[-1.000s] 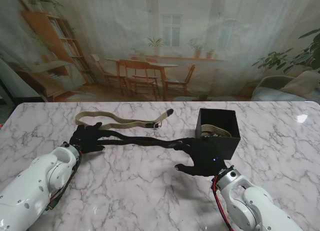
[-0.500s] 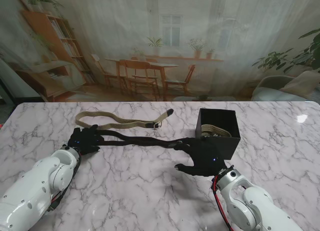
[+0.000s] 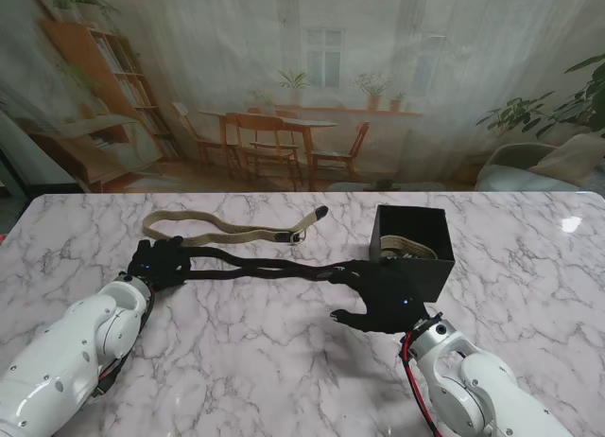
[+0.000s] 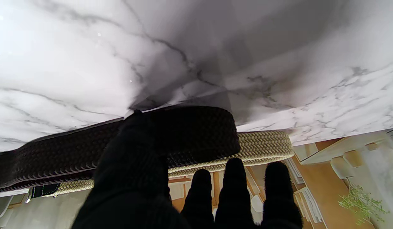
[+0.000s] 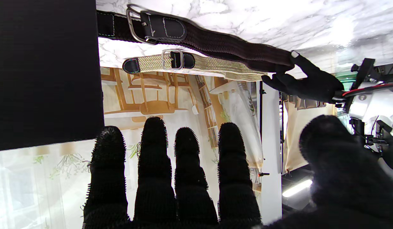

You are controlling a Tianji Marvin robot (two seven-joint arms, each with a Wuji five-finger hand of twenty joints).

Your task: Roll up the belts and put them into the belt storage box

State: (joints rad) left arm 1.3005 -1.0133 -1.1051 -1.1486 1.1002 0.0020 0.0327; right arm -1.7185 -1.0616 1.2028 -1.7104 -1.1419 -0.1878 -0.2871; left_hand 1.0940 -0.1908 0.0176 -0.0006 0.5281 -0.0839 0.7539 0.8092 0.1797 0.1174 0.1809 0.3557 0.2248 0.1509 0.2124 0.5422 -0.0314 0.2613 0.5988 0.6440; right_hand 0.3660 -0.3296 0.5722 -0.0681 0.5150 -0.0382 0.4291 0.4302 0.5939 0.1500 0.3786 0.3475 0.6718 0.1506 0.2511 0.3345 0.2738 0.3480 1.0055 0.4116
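Two belts lie on the counter (image 3: 284, 361): the left robot hand (image 3: 159, 263) pinches the black belt's (image 3: 274, 266) folded end, so roll tightly toward the box (image 3: 412, 251), while the right robot hand (image 3: 383, 295), released, steadies nothing.

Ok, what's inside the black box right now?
In the stand view, the box holds a tan rolled belt, showing over the near wall. That wall hides the floor and the rest of the roll, so anything else inside can't be seen.
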